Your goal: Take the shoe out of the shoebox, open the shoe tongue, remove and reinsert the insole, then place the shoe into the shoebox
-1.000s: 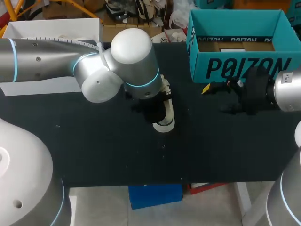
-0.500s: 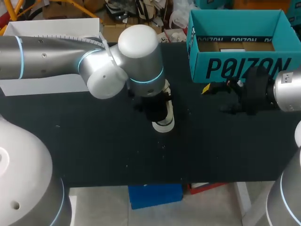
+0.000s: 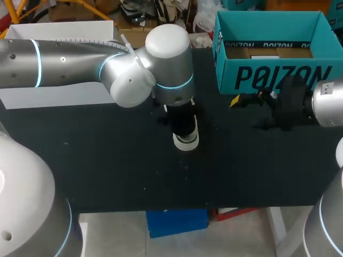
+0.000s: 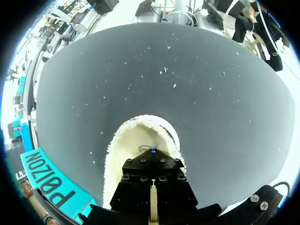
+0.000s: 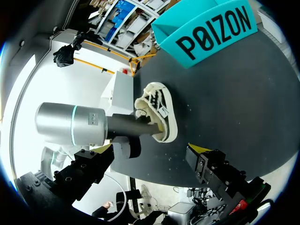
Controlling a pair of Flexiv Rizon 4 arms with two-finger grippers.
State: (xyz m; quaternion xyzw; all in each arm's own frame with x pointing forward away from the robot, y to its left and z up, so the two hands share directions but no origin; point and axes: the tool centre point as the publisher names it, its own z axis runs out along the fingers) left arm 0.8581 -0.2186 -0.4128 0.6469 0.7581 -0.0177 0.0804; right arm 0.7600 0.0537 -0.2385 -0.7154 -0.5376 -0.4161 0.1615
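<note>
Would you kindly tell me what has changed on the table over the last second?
The left arm has swung its big wrist joint to the right and slightly toward the table's far edge, with its end still down at the shoe. Nothing was visibly taken hold of or let go. The shoe, the shoebox and the right arm stayed put.
</note>
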